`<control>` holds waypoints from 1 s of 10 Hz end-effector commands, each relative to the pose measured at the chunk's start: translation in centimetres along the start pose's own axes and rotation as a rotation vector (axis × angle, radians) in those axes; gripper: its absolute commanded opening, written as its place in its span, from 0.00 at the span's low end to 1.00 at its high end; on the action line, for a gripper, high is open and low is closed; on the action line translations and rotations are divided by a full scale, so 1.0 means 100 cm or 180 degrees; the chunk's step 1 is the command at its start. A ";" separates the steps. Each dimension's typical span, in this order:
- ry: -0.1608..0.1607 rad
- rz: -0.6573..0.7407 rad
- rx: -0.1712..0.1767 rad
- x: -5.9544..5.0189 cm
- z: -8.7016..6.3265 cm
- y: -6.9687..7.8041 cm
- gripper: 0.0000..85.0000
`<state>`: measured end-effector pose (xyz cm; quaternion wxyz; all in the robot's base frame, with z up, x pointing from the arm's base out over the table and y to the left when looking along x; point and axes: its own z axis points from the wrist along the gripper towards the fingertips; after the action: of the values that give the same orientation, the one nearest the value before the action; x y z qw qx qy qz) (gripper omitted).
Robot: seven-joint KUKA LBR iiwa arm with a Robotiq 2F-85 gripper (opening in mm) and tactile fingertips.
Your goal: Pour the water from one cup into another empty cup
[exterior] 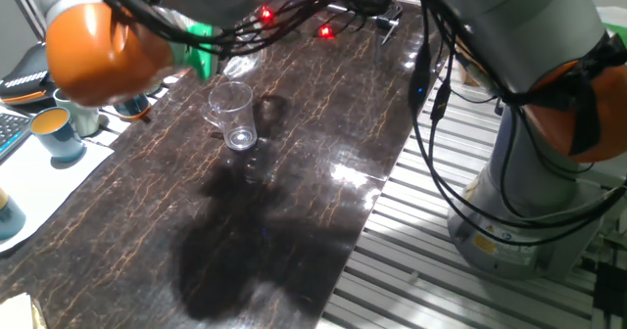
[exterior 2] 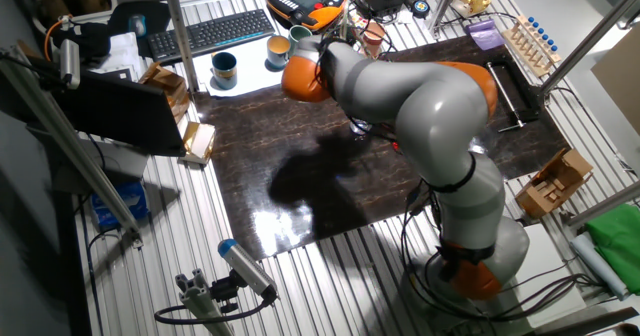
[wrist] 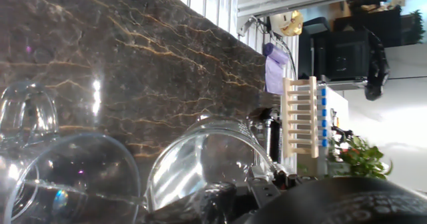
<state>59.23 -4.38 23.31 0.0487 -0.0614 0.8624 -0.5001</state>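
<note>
The taller clear tumbler (exterior: 232, 114) stands upright on the dark marble table (exterior: 294, 202). My gripper (exterior: 201, 63), with green parts, hangs just above and to the left of it, mostly hidden by the grey arm link and black cables. In the hand view the shorter rounded glass (wrist: 200, 167) lies tilted on its side close to the camera, in my grasp, with its rim toward the tumbler (wrist: 73, 181) at the lower left. I cannot make out the water in either glass. In the other fixed view the arm covers both glasses.
Coloured mugs (exterior: 54, 133) stand on a white mat at the table's left edge, and they also show in the other fixed view (exterior 2: 224, 69) by a keyboard (exterior 2: 210, 33). A wooden rack (wrist: 303, 117) stands beyond the table's far end. The robot base (exterior: 529, 202) is at the right.
</note>
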 end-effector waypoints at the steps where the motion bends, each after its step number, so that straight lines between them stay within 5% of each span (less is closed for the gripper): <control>1: 0.0007 0.0006 0.0036 0.000 -0.001 0.001 0.01; 10: 0.0010 0.0032 0.0327 0.003 -0.006 0.009 0.01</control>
<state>58.79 -3.49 22.84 0.0532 -0.0531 0.8357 -0.5440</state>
